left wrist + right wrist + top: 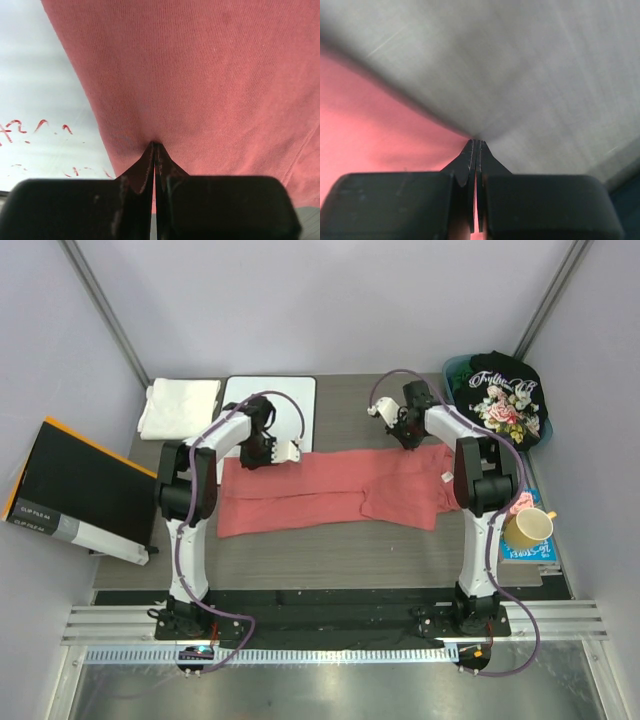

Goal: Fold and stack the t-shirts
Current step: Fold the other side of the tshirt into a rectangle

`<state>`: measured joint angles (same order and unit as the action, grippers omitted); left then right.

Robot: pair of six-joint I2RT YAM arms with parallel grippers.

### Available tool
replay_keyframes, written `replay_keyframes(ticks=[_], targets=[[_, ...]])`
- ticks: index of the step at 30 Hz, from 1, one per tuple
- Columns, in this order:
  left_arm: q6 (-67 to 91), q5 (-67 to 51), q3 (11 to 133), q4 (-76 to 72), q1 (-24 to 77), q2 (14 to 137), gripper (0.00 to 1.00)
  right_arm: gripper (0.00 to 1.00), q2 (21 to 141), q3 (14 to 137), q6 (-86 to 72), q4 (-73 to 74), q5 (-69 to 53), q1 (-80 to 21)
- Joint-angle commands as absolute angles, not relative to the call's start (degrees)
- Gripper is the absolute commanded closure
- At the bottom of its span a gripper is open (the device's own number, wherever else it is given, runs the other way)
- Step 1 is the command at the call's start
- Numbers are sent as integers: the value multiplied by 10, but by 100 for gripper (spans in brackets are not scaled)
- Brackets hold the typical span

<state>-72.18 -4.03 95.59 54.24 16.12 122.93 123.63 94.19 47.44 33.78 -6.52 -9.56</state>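
My left gripper (154, 146) and right gripper (476, 143) each pinch the far edge of the salmon-red t-shirt (330, 492) spread beneath them, partly folded, while the white t-shirt (178, 406) beyond my left gripper lies folded and the black floral t-shirt (505, 400) waits.

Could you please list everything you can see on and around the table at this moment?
salmon-red t-shirt: one, salmon red, spread across the table's middle.
white t-shirt: one, white, folded, far left.
black t-shirt: one, black with floral print, in the bin.
bin: one, teal, far right.
whiteboard: one, white, beside the white t-shirt.
mug: one, yellow, right edge.
book: one, blue and white, under the mug.
box: one, black and orange, left of the table.
table: one, grey-brown.
left gripper: one, black, shut on the salmon-red t-shirt.
right gripper: one, black, shut on the salmon-red t-shirt.
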Motion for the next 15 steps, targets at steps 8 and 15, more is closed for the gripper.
replay_keyframes(ticks=[8,15], targets=[[-765,-19,926,507,167,1258,100,99,1390,1116,453,242,-12,-110],[-745,-39,941,527,168,1248,100,99,1303,1130,403,232,8,-109]])
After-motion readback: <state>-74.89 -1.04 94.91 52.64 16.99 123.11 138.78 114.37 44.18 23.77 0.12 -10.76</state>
